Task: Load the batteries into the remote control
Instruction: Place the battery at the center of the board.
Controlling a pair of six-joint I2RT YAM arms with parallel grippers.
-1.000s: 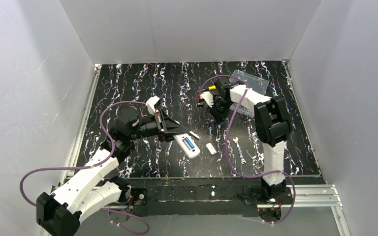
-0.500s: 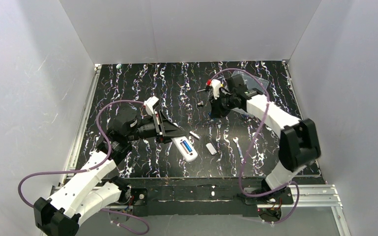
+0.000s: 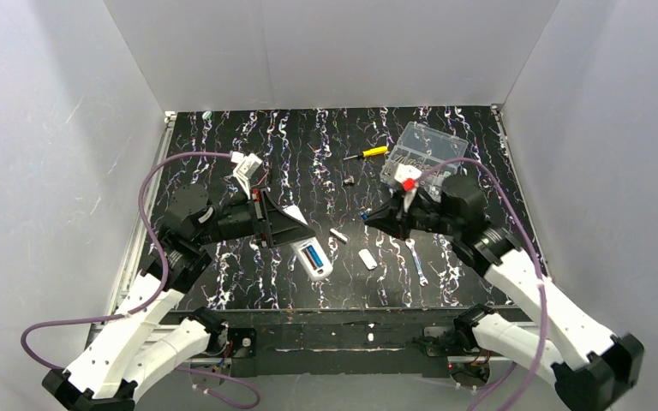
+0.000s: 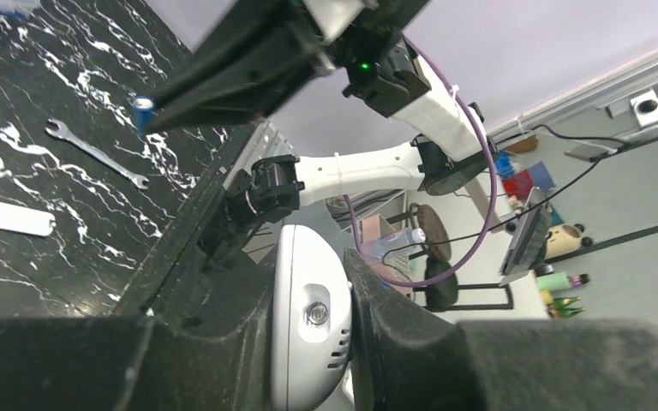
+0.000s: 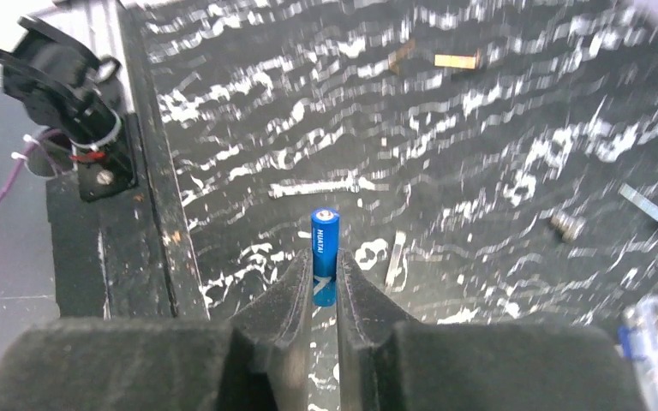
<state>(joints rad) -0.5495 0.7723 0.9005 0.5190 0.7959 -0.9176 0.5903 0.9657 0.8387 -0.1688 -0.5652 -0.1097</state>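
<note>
Swinging forward from the clear compartment box [image 3: 420, 150] at the back of the counter [image 3: 223, 154], where it worked a second ago, the robot's right arm now carries a blue battery [image 5: 326, 235] toward the remote control [image 3: 313, 259]. The right jaws are clenched on the battery's lower half, its top standing out beyond their tips, near the handset but still apart from it. The left jaws grasp the remote around its middle at the front centre of the counter, its open bay facing up; a second blue cell [image 3: 311, 256] appears to sit there already. The remote has shifted slightly left as the left arm drew back. The yellow-handled screwdriver [image 3: 367, 153], hidden behind the right arm before, is uncovered. A white battery cover [image 3: 367, 259] and a wrench [image 3: 417, 261] lie just right of the remote. With the pickup apparently done, what remains looks like aligning this battery with the bay and pressing it home.
</note>
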